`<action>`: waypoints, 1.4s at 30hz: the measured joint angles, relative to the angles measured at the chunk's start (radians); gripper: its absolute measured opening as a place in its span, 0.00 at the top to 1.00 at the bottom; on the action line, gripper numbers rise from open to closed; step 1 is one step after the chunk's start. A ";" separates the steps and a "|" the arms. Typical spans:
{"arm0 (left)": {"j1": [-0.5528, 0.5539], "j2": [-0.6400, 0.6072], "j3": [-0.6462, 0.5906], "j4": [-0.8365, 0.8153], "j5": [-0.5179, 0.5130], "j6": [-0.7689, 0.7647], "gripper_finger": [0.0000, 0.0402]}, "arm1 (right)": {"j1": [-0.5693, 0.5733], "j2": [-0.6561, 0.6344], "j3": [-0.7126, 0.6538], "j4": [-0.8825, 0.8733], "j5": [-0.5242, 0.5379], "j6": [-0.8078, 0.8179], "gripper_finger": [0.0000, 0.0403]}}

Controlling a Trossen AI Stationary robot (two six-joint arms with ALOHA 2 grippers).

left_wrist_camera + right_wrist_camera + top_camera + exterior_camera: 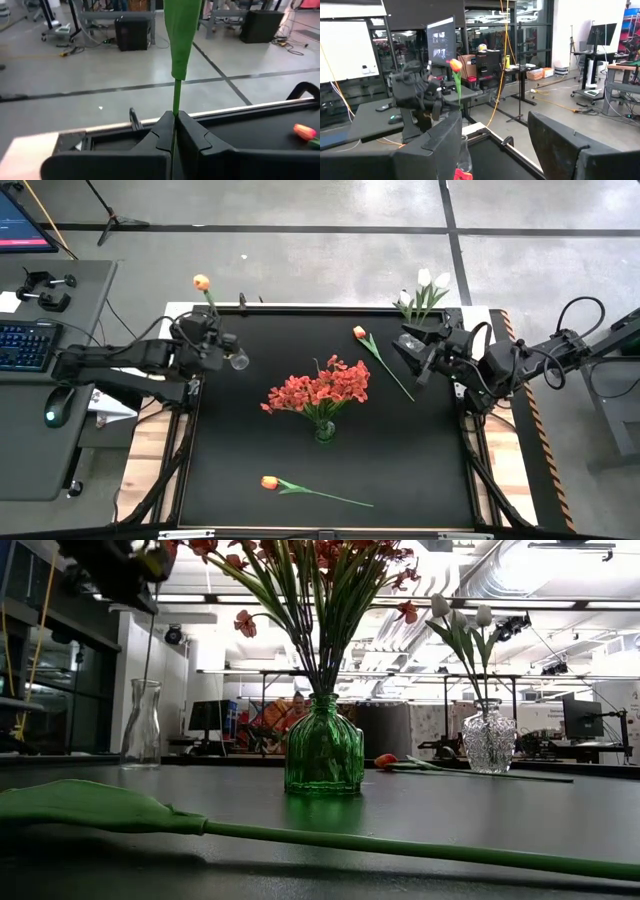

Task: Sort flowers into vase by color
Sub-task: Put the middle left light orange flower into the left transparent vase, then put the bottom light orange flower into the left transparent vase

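Left gripper [175,131] was clamped on an orange tulip's [202,282] stem, bloom poking past the tabletop's [420,470] far-left corner; right gripper [418,358] sat open.

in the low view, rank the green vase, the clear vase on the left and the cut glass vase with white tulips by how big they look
1. green vase, largest, though it seems nearest the camera
2. clear vase
3. cut glass vase

The last two look close in size; true sizes are unsure.

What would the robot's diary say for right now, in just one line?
left gripper: shut on orange tulip stem, by clear vase | right gripper: open, waiting | two orange tulips on table
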 joint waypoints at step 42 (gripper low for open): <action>-0.002 -0.195 0.292 0.017 0.272 0.382 0.45 | 0.000 0.009 0.000 0.019 -0.012 0.096 0.46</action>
